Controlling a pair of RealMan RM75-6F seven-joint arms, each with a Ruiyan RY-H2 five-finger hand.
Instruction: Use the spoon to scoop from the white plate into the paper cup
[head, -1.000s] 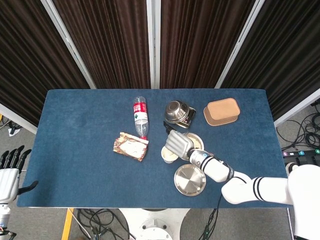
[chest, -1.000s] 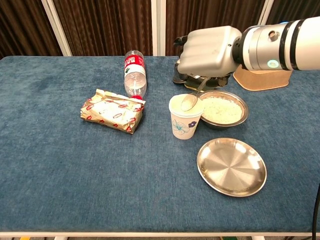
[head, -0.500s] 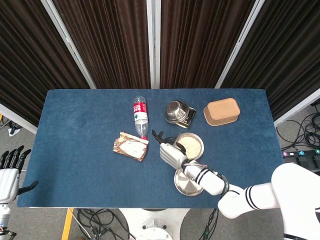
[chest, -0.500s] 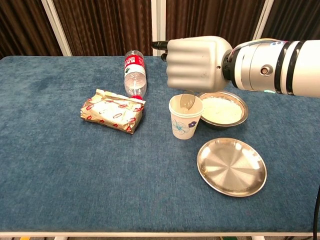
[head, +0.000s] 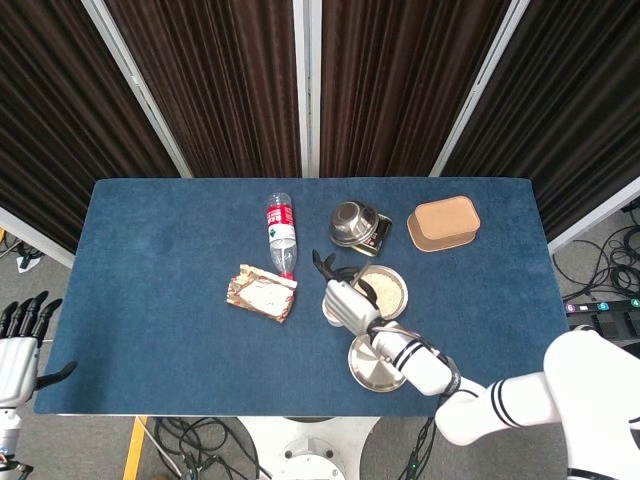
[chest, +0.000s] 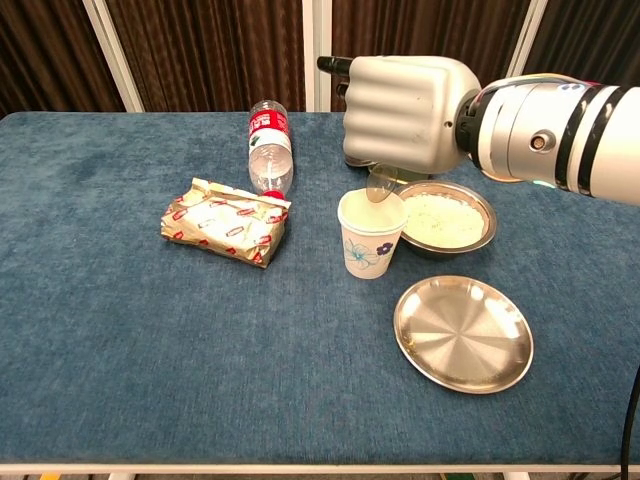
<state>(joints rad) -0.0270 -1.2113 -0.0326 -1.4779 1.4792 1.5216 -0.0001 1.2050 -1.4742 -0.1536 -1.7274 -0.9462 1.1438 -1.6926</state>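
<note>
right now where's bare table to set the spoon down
Free: the broad blue cloth left of the snack packet and water bottle, and the near strip in front of the paper cup, left of the empty steel plate. Crowded: around the right hand, where cup, rice bowl and plate sit close together.

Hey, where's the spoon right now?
In the chest view, the spoon hangs from the right robot hand, its bowl just over the paper cup, left of the rice bowl.
</note>
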